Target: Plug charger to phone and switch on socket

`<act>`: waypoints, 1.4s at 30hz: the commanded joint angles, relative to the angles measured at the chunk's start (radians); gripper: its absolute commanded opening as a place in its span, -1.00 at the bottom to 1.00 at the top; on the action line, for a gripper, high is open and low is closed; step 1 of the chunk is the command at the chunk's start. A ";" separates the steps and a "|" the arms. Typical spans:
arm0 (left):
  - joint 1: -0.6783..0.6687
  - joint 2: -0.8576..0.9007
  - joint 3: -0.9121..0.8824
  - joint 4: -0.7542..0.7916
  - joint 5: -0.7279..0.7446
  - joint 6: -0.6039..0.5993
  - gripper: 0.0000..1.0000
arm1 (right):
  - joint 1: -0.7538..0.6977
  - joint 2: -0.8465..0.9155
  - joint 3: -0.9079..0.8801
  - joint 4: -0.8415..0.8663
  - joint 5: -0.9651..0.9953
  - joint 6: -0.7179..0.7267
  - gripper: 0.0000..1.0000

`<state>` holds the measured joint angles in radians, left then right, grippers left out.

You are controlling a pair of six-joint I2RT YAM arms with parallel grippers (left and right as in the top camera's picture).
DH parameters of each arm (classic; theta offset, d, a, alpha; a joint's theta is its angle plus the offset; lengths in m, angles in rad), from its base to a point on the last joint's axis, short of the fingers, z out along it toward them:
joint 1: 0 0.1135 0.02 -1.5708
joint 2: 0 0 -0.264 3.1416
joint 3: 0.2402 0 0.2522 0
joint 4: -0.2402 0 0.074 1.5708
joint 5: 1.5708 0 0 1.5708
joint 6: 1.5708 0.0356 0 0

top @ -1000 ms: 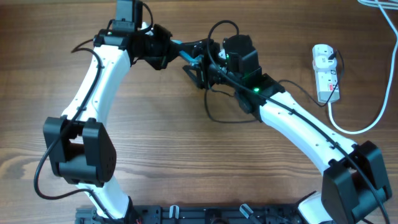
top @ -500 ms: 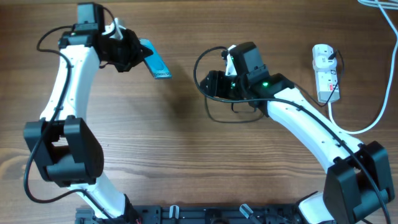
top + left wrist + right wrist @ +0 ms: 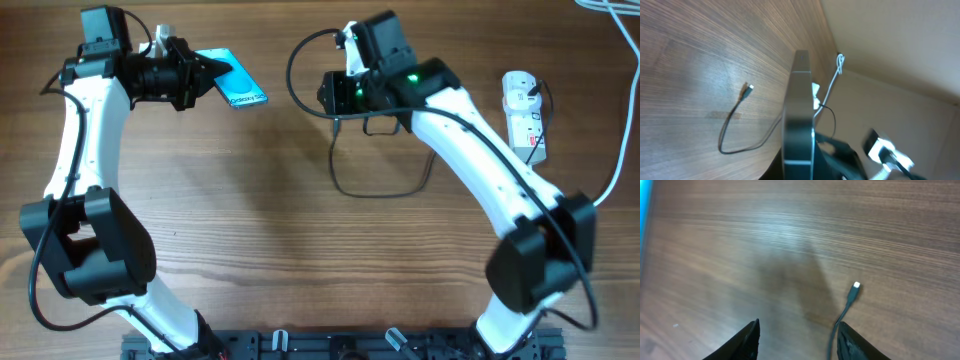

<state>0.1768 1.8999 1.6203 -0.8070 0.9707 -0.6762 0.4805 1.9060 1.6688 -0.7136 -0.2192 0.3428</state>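
My left gripper [image 3: 203, 76] is shut on the phone [image 3: 233, 80], holding it above the table at the far left with its cyan screen up. The left wrist view shows the phone edge-on [image 3: 799, 110]. The charger, a thin black cable [image 3: 375, 193], lies in a loop on the table. Its plug tip [image 3: 856, 286] lies free on the wood and also shows in the left wrist view [image 3: 747, 90]. My right gripper [image 3: 797, 340] is open and empty above the table, with the cable passing by its right finger. The white socket [image 3: 524, 118] lies at the far right.
The socket's thick white cord [image 3: 590, 205] curves along the right edge of the table. A black robot cable [image 3: 300, 60] arcs beside the right wrist. Bare wood lies between the two arms.
The two grippers were together at the far centre. The left arm has swung left with the phone. The right gripper has drawn back, and the plug now lies loose on the table.
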 commanded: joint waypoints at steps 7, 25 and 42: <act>-0.003 -0.009 0.009 0.006 0.056 -0.012 -0.92 | -0.015 0.202 0.024 0.013 0.040 -0.108 -0.13; -0.023 -0.009 0.008 0.006 0.005 0.018 -0.92 | -0.014 0.328 0.018 0.033 0.001 -0.095 -0.23; -0.031 -0.009 0.008 0.006 0.005 0.018 -0.92 | -0.014 0.329 -0.074 0.162 0.002 -0.016 -0.39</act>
<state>0.1478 1.8999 1.6207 -0.8066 0.9581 -0.6823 0.4664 2.2246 1.6188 -0.5705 -0.2020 0.3016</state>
